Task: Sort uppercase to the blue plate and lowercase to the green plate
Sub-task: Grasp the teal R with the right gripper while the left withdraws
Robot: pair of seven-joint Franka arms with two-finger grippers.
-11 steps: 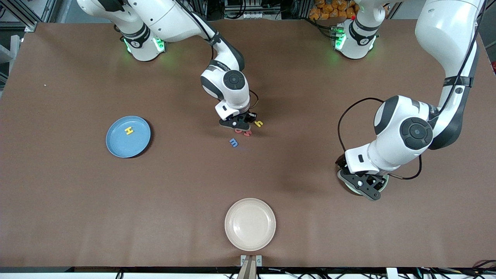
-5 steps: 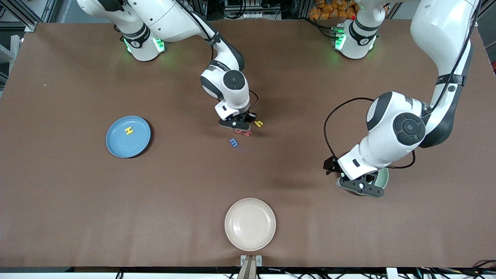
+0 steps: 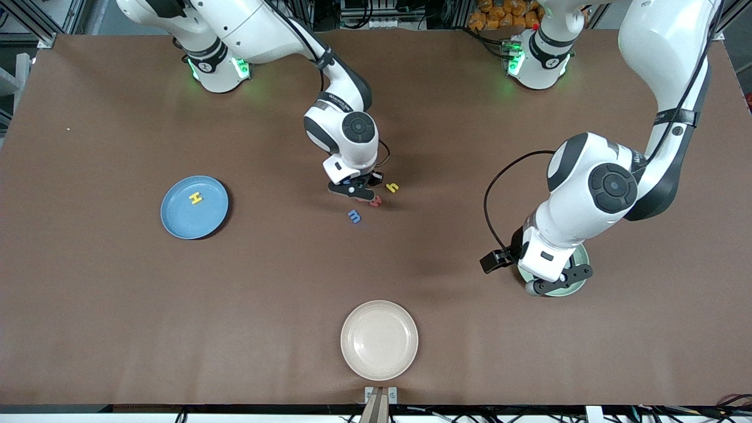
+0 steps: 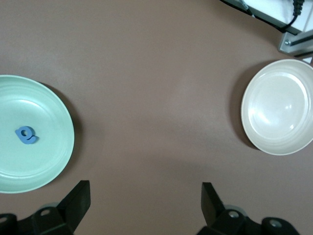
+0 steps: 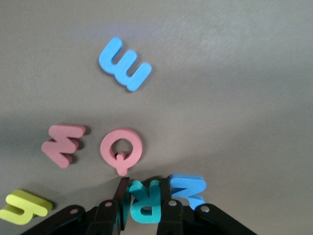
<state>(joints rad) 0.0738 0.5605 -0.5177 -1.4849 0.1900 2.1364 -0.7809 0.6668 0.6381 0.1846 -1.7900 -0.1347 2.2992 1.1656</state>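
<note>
Teal R (image 5: 145,207) is pinched in the right gripper (image 5: 142,215), left gripper (image 4: 144,205) spread wide over the tabletop (image 3: 117,305); lifting could nudge red Q (image 5: 122,147).

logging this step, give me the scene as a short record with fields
right gripper: fingers shut on teal R, in the letter pile mid-table
left gripper: fingers open, over the green plate's edge
blue plate: holds yellow H
green plate: holds one blue letter
cream plate: nothing in it
loose on table: blue m, red Q, red w, yellow h
</note>
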